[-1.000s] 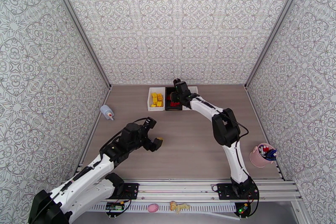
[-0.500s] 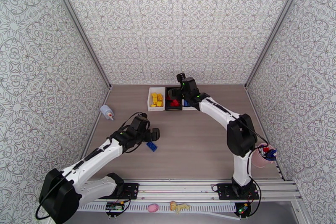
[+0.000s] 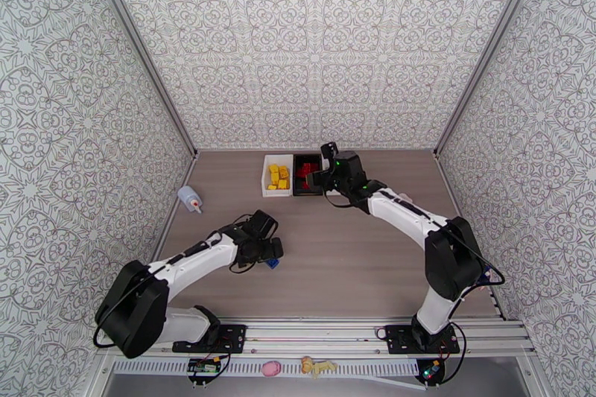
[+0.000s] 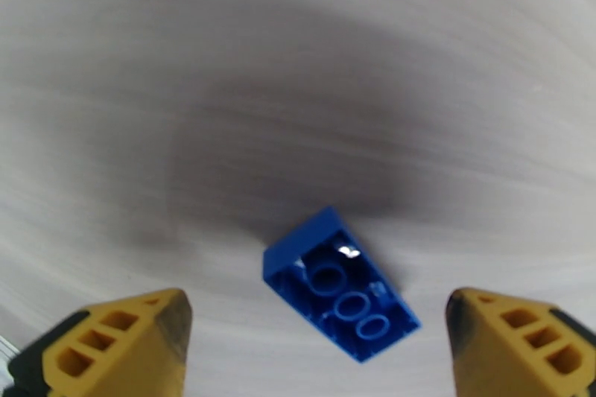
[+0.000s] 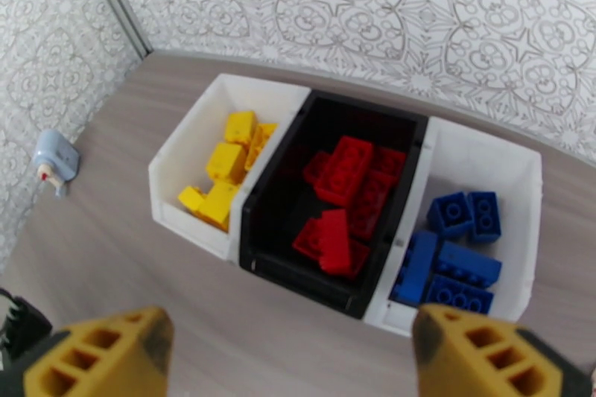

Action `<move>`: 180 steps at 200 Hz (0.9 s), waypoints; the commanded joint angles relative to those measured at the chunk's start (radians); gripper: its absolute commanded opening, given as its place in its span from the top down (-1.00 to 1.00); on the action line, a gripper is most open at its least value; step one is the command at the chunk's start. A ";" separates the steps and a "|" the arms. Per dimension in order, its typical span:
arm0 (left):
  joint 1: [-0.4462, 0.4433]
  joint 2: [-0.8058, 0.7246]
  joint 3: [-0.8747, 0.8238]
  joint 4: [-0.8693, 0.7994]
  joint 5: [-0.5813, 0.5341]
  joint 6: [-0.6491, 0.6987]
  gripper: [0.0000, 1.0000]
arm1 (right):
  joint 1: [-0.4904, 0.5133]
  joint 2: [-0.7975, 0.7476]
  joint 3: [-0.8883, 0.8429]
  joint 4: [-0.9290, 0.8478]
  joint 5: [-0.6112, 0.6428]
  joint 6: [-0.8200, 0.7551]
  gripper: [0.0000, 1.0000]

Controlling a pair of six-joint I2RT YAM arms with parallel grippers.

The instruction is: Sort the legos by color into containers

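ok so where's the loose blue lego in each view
top external: blue lego on the table, left of centre, under the left gripper
left wrist: lego low centre, upside down, between the open gripper's fingers, touching neither
right wrist: faces the bins at the far edge
shared landmark: the left gripper

loc: robot lab cell | evid: patterned wall panels [image 3: 313,41], alu rail [image 3: 328,331]
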 commanded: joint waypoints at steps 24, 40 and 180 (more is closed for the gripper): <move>-0.006 0.068 0.035 -0.022 0.014 0.000 -0.66 | -0.003 -0.063 -0.036 0.024 -0.005 -0.016 -0.76; -0.005 0.067 0.035 -0.031 0.010 0.000 -0.54 | -0.004 -0.064 -0.040 0.023 -0.006 -0.015 -0.76; -0.011 0.036 0.065 -0.035 -0.023 0.006 0.43 | -0.003 -0.168 -0.125 0.052 -0.069 -0.012 -0.77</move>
